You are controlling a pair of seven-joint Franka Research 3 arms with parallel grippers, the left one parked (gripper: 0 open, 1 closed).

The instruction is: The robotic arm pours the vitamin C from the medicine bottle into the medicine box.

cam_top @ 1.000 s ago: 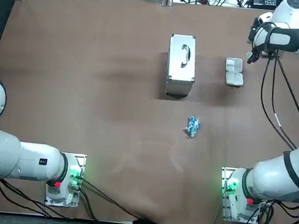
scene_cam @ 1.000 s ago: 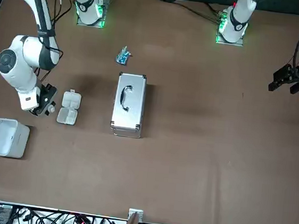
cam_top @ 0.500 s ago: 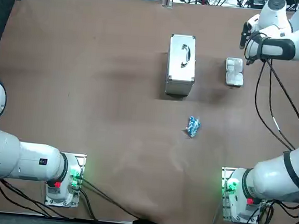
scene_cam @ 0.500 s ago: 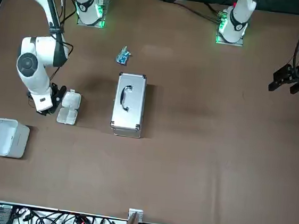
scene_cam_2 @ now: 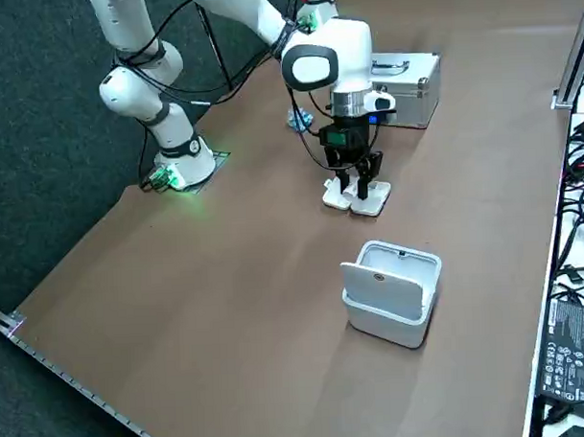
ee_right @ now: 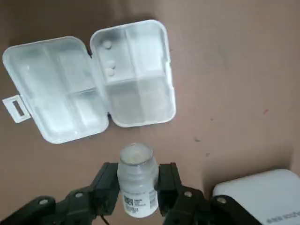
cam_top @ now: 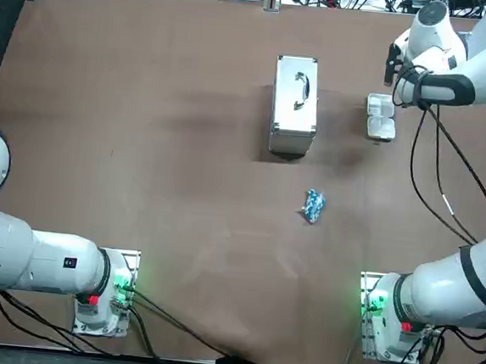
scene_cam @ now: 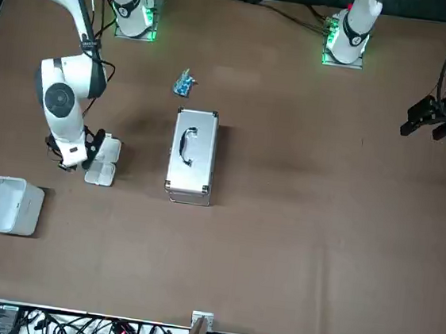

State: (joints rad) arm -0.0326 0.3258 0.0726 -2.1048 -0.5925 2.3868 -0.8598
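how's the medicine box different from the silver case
The medicine box lies open, translucent plastic; the silver case is shut, metal, with a handle. The medicine box is smaller than the silver case. Both rest on the table. The right gripper holds the medicine bottle near the box.

top: overhead, far, looks straight down | front: high across table (scene_cam: 319, 241), heading opposite to top | right side: raised, diagonal, nearer | wrist: close, looks past right gripper (ee_right: 137, 180) clasping bottle (ee_right: 136, 161) by box (ee_right: 140, 101) | shared: box in all four; case (cam_top: 294, 110) in the three wide views
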